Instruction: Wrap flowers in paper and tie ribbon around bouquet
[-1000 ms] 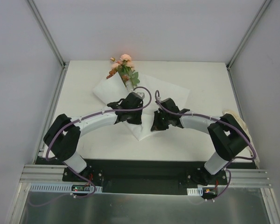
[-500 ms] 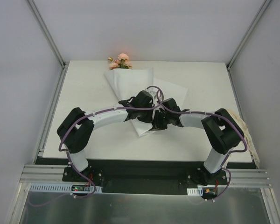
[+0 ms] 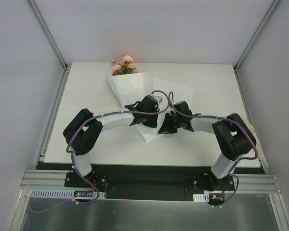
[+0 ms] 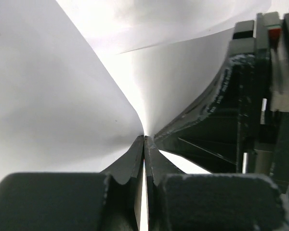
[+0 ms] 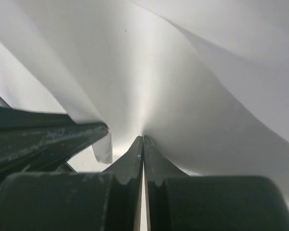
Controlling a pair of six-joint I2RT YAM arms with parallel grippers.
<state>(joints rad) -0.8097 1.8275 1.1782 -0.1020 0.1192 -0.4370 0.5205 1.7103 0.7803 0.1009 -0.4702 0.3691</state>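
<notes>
The flowers (image 3: 123,64) lie at the table's far edge; pink and peach blooms and some green leaves show above the paper (image 3: 130,86). The white sheet is folded over the stems into a cone that narrows toward me. My left gripper (image 3: 156,107) is shut, pinching the folded flap of paper (image 4: 62,96) at its tips (image 4: 144,138). Right beside it my right gripper (image 3: 166,125) is shut too, with paper (image 5: 192,86) drawn into its tips (image 5: 143,138). A cream ribbon (image 3: 253,129) lies at the table's right edge, partly behind the right arm.
The two wrists sit almost touching over the cone's lower half; the right gripper's black body (image 4: 241,110) fills the right of the left wrist view. Frame posts (image 3: 48,33) stand at the table's far corners.
My left gripper has swung right, carrying the paper's left flap over the stems, which are now covered. It has stopped against the right gripper, which barely moved.
</notes>
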